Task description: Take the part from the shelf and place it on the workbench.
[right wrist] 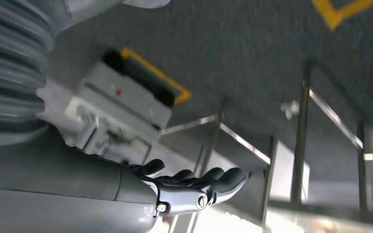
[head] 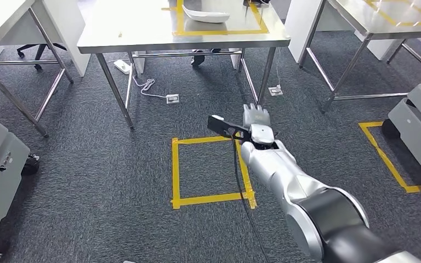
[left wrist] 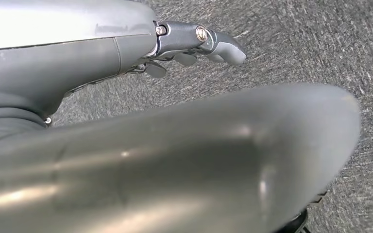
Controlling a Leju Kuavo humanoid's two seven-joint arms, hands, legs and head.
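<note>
Part (head: pixel 205 15), a white shallow curved shell, lies on the steel table (head: pixel 142 38) ahead, inside the yellow tape frame (head: pixel 219 32) near the table's front edge, right of the middle. Judging from that, the placing looks done, and what is left is only for the arm to clear away, though whether this table is the workbench meant cannot be confirmed.

Right hand (head: pixel 255 116) hangs out over the dark grey carpet (head: pixel 87 164), short of the table's near edge, its fingers (right wrist: pixel 213 177) straight, close together and holding nothing. Its arm is smooth, glossy silver, with a black camera block and cable at the wrist.

Left hand (left wrist: pixel 199 43) hangs low over the carpet; the thumb sticks out and nothing seems held, but how wide its fingers are cannot be told.

On the carpet lies a yellow tape square (head: pixel 211 172), flat and matte against the coarse speckled pile. The table is brushed metal with thin tubular legs.
</note>
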